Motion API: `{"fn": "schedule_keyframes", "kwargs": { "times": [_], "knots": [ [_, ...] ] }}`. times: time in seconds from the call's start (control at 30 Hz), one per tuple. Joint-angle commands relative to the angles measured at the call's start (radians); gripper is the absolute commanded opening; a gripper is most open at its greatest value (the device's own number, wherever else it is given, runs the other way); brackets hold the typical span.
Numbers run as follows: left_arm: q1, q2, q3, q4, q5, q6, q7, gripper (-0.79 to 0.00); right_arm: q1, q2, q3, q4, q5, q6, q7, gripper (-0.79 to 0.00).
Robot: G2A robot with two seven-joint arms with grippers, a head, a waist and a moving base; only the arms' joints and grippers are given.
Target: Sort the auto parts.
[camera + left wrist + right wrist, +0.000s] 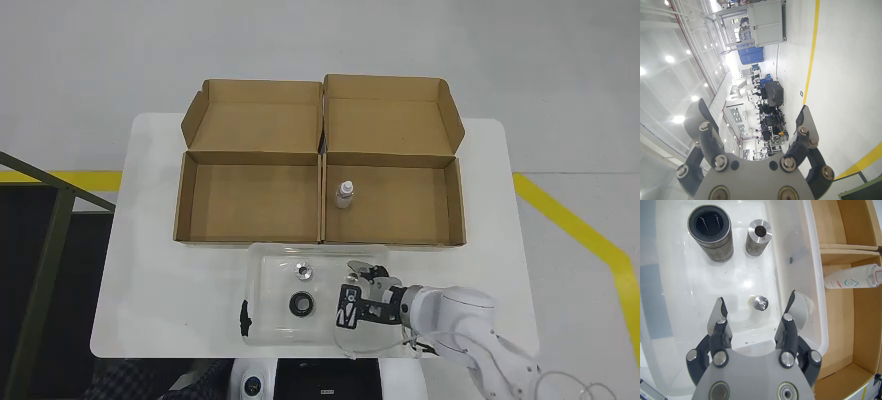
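Currently, the right gripper (757, 295) hangs inside a clear plastic bin (817, 294) at the near edge of the white table (150, 250), its fingers spread wide and holding nothing. A small silver metal part (759, 302) lies on the bin floor directly between the two fingertips, touching neither of them. Farther along the bin stand two more parts, both upright with their bores facing up: a large dark sleeve (710, 230) and, just beside it, a smaller silver cylinder (758, 237). From above, the right gripper (368, 272) sits at the right end of the bin (260, 290), the dark sleeve (301, 303) lies toward the robot's side and the silver cylinder (303, 269) toward the boxes. Two open cardboard boxes sit side by side behind the bin, touching each other. The left box (250, 205) holds nothing, while the right box (440, 215) holds a small white bottle (344, 193) with a white cap, close to the wall between the two boxes. The same bottle (849, 279) shows past the bin's rim in the right wrist view. The left gripper (753, 106) points out at the hall, away from the table, with its fingers spread apart and nothing between them.
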Motion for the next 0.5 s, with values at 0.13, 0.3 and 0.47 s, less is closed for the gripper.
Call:
{"fn": "schedule_keyframes", "kwargs": {
  "times": [0.13,0.3,0.47],
  "knots": [
    [0.0,0.0,0.0,0.0,0.0,0.0,0.0,0.0,0.021,-0.004,-0.025,0.023,-0.02,0.021,0.023,-0.326],
    [0.0,0.0,0.0,0.0,0.0,0.0,0.0,0.0,0.036,-0.007,-0.047,0.032,-0.036,0.037,0.044,-0.397],
    [0.0,0.0,0.0,0.0,0.0,0.0,0.0,0.0,0.051,-0.011,-0.066,0.047,-0.042,0.049,0.058,-0.431]
  ]
}}
